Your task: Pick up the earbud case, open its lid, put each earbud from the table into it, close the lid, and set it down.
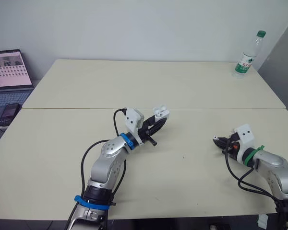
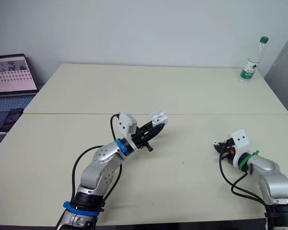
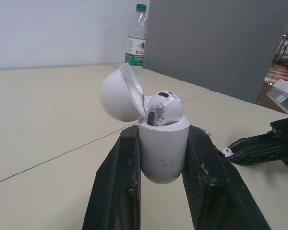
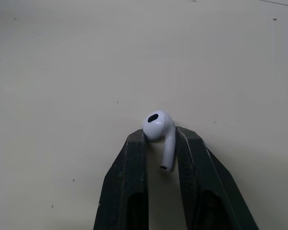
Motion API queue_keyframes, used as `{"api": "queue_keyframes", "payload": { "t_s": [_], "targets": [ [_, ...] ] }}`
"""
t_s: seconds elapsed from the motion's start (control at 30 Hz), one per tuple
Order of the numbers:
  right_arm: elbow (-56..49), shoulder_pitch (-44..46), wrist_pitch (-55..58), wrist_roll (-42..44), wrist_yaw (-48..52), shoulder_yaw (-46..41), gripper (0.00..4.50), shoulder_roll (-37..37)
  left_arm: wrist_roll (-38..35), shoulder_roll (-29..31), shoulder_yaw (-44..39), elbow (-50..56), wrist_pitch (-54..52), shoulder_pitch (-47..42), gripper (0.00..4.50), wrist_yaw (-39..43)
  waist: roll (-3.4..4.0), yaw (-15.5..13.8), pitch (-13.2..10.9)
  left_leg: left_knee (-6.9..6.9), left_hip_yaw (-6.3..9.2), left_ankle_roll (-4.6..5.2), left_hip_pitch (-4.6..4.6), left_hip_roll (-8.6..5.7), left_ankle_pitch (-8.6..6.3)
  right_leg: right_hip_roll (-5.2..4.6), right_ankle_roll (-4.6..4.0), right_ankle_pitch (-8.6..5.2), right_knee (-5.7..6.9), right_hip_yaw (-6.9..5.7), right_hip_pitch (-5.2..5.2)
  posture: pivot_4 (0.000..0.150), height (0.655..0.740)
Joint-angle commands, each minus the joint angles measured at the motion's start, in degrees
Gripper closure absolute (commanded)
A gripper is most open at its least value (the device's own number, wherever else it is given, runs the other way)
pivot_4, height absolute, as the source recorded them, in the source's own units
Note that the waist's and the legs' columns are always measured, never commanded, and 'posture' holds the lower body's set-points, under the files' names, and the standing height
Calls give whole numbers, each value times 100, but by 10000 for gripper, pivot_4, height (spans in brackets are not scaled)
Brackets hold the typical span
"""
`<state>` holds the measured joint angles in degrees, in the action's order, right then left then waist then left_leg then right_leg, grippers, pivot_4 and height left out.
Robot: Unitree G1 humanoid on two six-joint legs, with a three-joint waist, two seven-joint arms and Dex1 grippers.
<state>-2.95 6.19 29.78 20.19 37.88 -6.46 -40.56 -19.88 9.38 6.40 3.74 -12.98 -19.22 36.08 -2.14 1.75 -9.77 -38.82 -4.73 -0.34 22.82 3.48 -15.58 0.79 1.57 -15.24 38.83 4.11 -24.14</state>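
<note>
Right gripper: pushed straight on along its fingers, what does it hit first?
Probably the bare table: the right gripper, shut on an earbud, points down at it, with nothing between.

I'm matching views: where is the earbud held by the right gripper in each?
Left eye view: earbud at the right gripper tip, right of the case.
Right eye view: same spot.
Left wrist view: white speck at that gripper's tip.
Right wrist view: pinched between the fingers.
Shared landmark: bottle, eye and left wrist views.
</note>
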Motion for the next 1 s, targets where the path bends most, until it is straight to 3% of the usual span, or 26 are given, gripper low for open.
{"api": "queue_keyframes", "payload": {
  "t_s": [0.03, 0.17, 0.33, 0.6, 0.83, 1.0],
  "targets": [
    [-452, -241, -479, -90, 1082, 47, 40600, -768, 2, 15, -11, 205, 106, -30, 37104, 17, 1, -3, -1, 1, 0, 0, 2, -1, 0, -1, 0, 0, -3, 0, 0, 1500, 7362],
    [-498, -744, -2146, -448, 2794, 271, 40600, -1866, 1, 15, -6, 178, 113, -50, 37104, 9, 0, -7, -2, 3, 3, 0, 0, -2, -1, -1, 6, -4, -10, -3, 3, 1500, 7362],
    [16, -650, -3721, -733, 4283, 760, 40600, -2493, 50, -32, -22, 90, 197, -109, 37104, -50, -3, 10, -4, -1, 0, 1, -14, 1, 0, 2, 24, -14, -3, -2, 11, 1500, 7362],
    [1381, 449, -5212, -1242, 5071, 1536, 40600, -2163, 144, -82, -52, 187, 258, -19, 37104, -178, -3, 3, -4, -8, -3, 1, -26, 0, 1, 2, -2, 2, 6, 2, 16, 1500, 7362],
    [2002, 711, -5186, -1325, 4985, 1638, 40600, -1943, 163, -35, -85, 234, 276, 19, 37104, -226, -8, 5, -6, -7, -5, 0, -46, 2, 1, -2, -4, 3, 3, 3, 40, 1500, 7362],
    [1945, 703, -5014, -1502, 4846, 1644, 22771, -2081, 196, -34, -56, 189, 307, 5, 37104, -189, -7, -4, -6, -7, -5, 0, -99, -2, 0, -9, -3, 0, -2, 1, 90, 1500, 7362]
  ]
}}
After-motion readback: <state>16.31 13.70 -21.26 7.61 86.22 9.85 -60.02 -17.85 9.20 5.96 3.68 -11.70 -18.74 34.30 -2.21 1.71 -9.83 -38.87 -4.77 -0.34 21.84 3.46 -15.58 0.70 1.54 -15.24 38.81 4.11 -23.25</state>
